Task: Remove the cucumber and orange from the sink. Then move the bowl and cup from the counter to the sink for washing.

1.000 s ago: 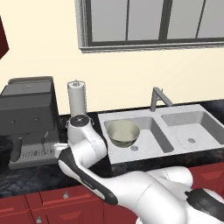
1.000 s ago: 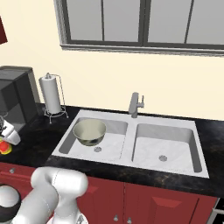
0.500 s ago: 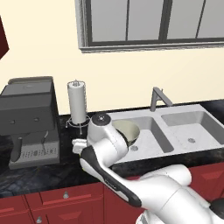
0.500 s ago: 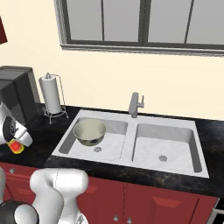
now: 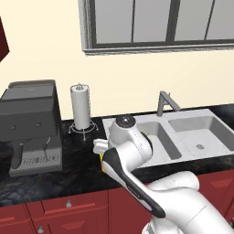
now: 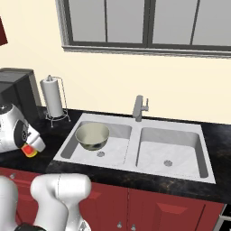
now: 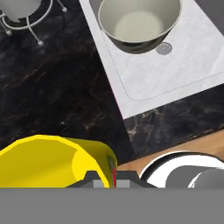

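The worktop (image 6: 135,178) is black stone with pale veining, glossy, running along a cream wall over dark red cabinets (image 6: 153,212). Above it sits a wide window (image 6: 144,22) with a grey frame. Set into the stone is the sink (image 6: 198,169), light grey and marbled, two basins side by side, a round drain in each, and a grey faucet (image 6: 139,107) standing at the back edge between them.

In the left basin, the bowl (image 6: 92,136) sits upright, just behind the drain, pale and empty. The right basin holds nothing but its drain.

Now the arm: it reaches over the worktop left of the sink, near the front edge. The claw (image 7: 113,177) is closed on the cup (image 7: 52,162), yellow, held up off the stone; from the right base view a red patch shows on the cup (image 6: 30,150) right at the end of the white hand. From the hand camera, the cup's yellow wall sits tight against the fingertips, with the sink's front left corner and the bowl (image 7: 139,24) ahead of it.

Back left, a paper towel stand (image 5: 81,108) rises by the wall near the sink's rear left corner, and a dark grey coffee machine (image 5: 31,125) occupies the far left of the worktop.
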